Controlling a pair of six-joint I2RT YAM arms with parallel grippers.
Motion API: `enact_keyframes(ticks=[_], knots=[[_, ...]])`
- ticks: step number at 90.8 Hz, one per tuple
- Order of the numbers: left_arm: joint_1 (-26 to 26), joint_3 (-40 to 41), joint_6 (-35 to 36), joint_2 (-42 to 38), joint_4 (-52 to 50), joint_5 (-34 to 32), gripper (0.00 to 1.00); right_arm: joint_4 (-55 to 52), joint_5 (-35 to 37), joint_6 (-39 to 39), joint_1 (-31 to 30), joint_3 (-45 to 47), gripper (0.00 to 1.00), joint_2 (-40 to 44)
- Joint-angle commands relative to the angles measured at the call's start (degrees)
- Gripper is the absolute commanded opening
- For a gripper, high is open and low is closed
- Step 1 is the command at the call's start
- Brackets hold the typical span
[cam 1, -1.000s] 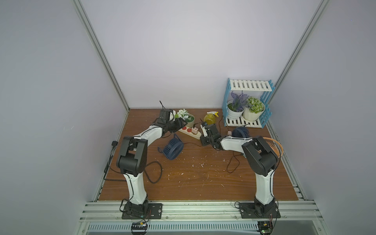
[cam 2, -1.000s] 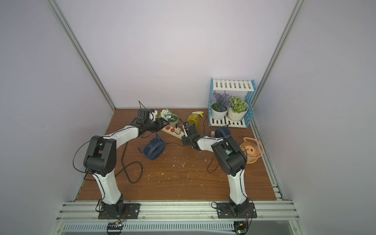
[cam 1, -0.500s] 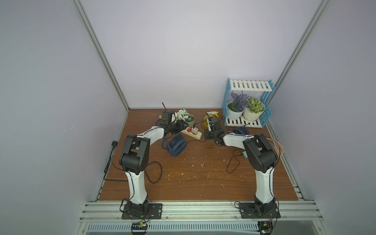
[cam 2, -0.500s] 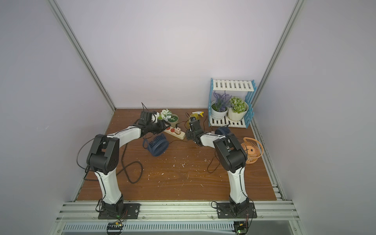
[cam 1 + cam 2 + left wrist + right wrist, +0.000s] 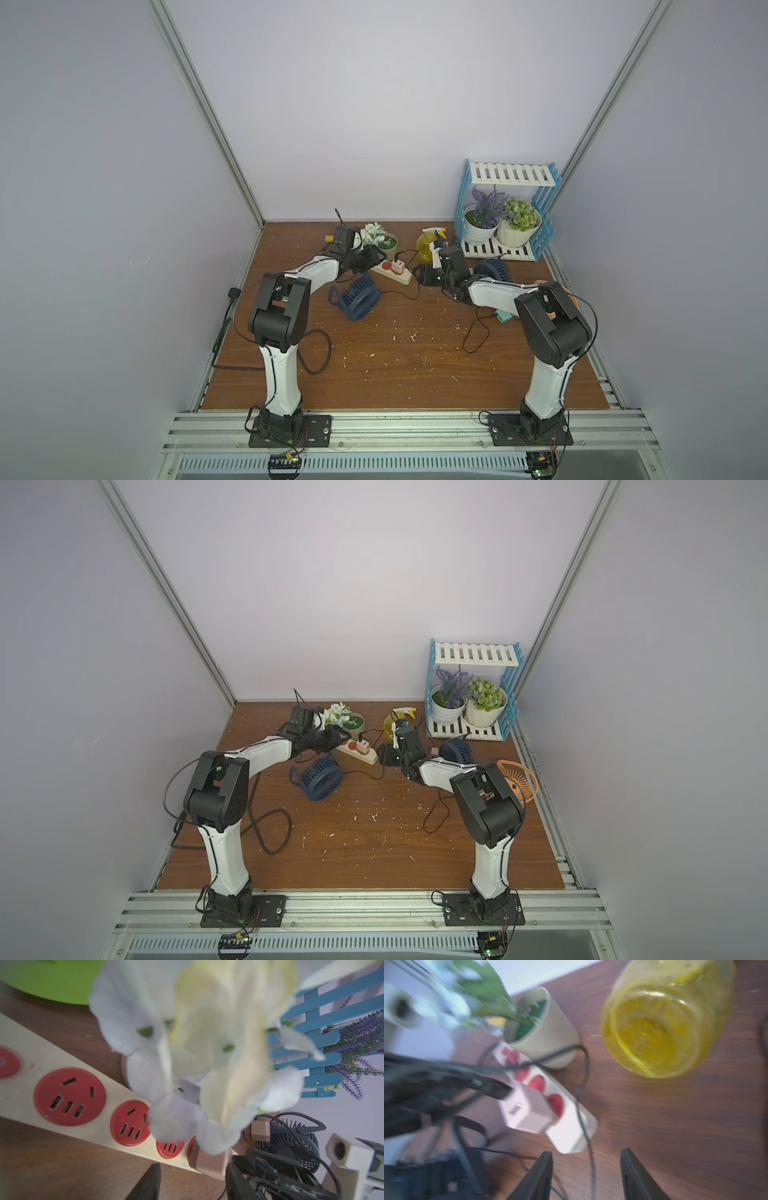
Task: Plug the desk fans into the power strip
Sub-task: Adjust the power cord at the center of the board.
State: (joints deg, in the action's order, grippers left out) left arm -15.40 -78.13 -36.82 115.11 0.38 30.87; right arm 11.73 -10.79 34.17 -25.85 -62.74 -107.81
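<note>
Right gripper (image 5: 585,1174) parted, empty; left gripper (image 5: 194,1165) seemingly ajar.

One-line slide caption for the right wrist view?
Right gripper, open and empty, faces the power strip with a pink adapter in its end socket; plant pot and yellow bottle beyond.

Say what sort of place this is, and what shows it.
Probably a robot test cell: metal frame posts, a left arm and right arm bolted to a front rail, and a power strip and potted plants staged on a wooden board.
</note>
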Motion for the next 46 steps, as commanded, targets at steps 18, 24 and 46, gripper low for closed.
enact_keyframes(ticks=[18,24,46], knots=[[-1.73,-3.88,0.52,2.73,-1.1,1.99,0.5,7.85,-5.97,10.06,-0.96,-2.34,0.48,-1.55],[-1.69,-4.35,0.45,3.31,-1.22,1.92,0.46,6.77,-5.99,9.72,-1.09,-3.8,0.47,-2.65],[-1.74,-5.06,0.18,4.42,-1.26,2.22,0.45,4.88,-8.32,9.13,-1.05,-7.51,0.4,-6.69]])
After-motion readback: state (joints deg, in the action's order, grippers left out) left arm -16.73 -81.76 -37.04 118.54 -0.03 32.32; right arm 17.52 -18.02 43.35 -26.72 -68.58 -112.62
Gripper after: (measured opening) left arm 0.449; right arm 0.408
